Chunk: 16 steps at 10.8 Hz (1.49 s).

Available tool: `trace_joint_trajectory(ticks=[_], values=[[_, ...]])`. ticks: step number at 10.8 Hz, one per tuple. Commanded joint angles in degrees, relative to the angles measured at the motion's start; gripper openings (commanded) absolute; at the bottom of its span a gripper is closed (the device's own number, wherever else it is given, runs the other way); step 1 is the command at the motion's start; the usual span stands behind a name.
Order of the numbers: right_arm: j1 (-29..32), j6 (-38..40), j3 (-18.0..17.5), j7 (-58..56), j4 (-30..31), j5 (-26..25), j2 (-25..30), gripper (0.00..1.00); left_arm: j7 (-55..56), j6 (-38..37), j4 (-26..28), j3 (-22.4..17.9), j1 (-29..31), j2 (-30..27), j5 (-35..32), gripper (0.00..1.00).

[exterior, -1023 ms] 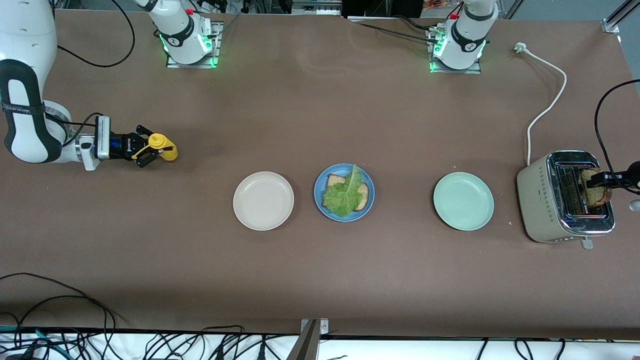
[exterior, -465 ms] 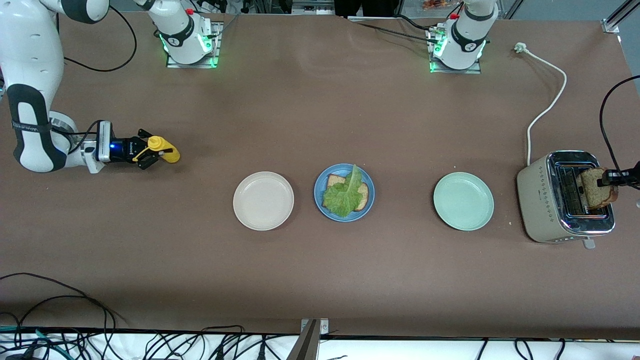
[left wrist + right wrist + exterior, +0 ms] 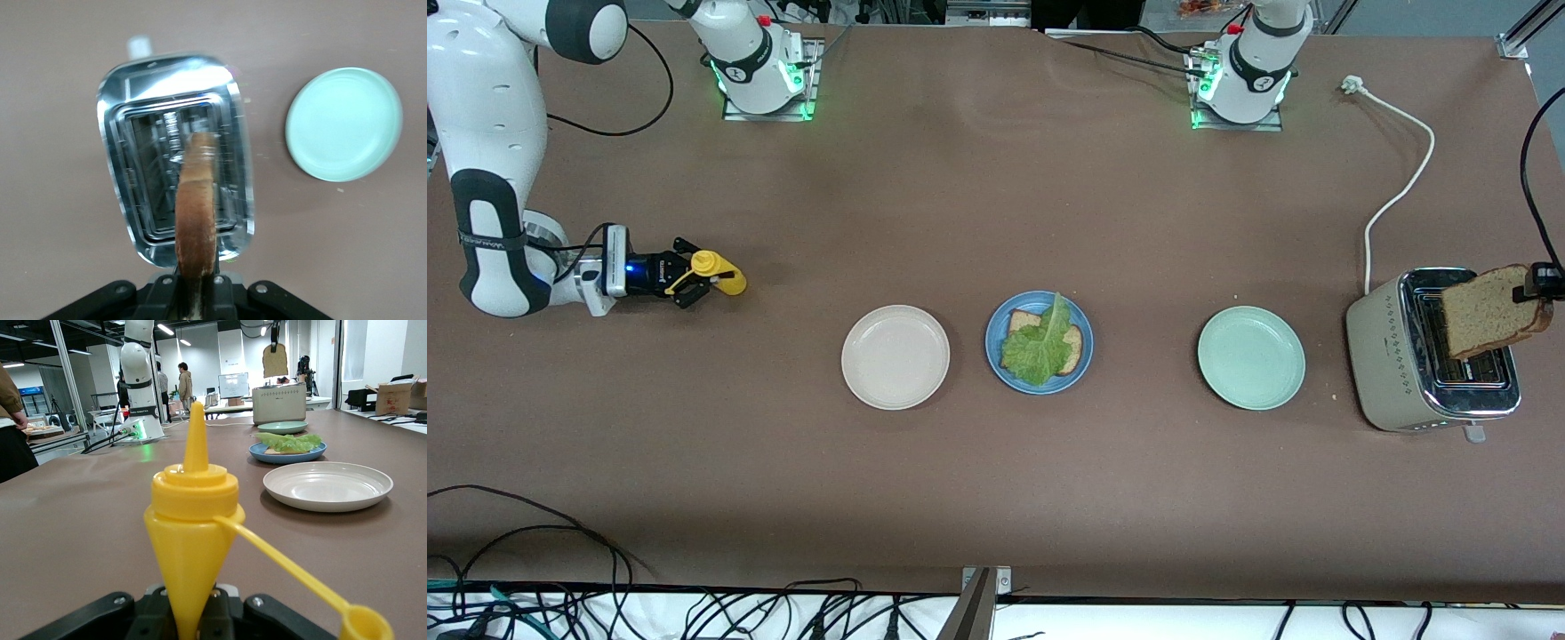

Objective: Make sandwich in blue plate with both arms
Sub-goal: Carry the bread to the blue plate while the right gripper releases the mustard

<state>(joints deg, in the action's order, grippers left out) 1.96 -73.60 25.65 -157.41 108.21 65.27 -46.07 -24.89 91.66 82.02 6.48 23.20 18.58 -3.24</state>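
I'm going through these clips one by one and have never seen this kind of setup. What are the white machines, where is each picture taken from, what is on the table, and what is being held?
These are two white robot arms bolted to a brown table, each ending in a black two-finger gripper. The wide picture comes from a high camera facing the arms; the other two come from cameras on the arms' wrists.

On the table, in a row: a cream-white plate, the blue plate with a bread slice and a lettuce leaf on it, a pale green plate, and a toaster at the left arm's end.

The left gripper is shut on a second bread slice, lifted above the toaster's slot. The right gripper, low over the table at the right arm's end, is shut on a yellow squeeze bottle.
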Motion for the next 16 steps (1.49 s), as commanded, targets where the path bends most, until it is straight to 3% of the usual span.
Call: trace_joint_trajectory(ticks=[1, 2, 3, 4, 5, 6, 9, 13, 16], values=[[0.41, 2.40, 0.63, -6.16, -1.60, 1.09, -1.92, 0.00, -0.60, -5.26, -5.72, 3.71, -4.98, 0.14, 0.52, 0.00], [0.41, 2.32, 0.63, -5.72, -1.60, 1.09, -1.92, 0.09, -0.42, -5.35, -5.99, 3.71, -8.14, 0.23, 0.69, 0.00], [0.41, 2.32, 0.63, -5.54, -1.60, 1.09, -1.92, 0.26, 0.01, -5.35, -5.99, 3.19, -11.56, 0.40, 1.48, 0.00], [0.41, 2.40, 0.63, -5.63, -1.60, 1.09, -1.92, 0.74, 1.41, -5.35, -5.90, 3.27, -13.51, 1.45, 2.27, 0.00], [0.41, 2.41, 0.63, -5.80, -1.60, 1.17, -1.92, 0.83, 3.42, -5.35, -5.90, 3.19, -15.27, 3.20, 7.32, 0.00], [0.41, 2.41, 0.63, -5.72, -1.60, 1.17, -1.92, 0.98, 6.49, -5.26, -5.90, 3.19, -15.99, 5.39, 12.85, 0.00], [0.41, 2.41, 0.63, -5.37, -2.82, 1.17, -1.92, 1.00, 8.19, -3.17, -6.08, 3.19, -20.64, 12.33, 22.63, 0.00], [0.85, 2.49, 1.85, -2.12, -3.62, 0.21, -1.92, 1.00, 7.93, 4.91, -5.99, 3.19, -24.33, 21.13, 39.15, 0.00], [1.38, 3.63, 4.04, -1.33, -3.62, -1.72, -2.27, 1.00, 7.14, 16.76, -5.11, 3.19, -28.63, 24.56, 51.54, 0.00]])
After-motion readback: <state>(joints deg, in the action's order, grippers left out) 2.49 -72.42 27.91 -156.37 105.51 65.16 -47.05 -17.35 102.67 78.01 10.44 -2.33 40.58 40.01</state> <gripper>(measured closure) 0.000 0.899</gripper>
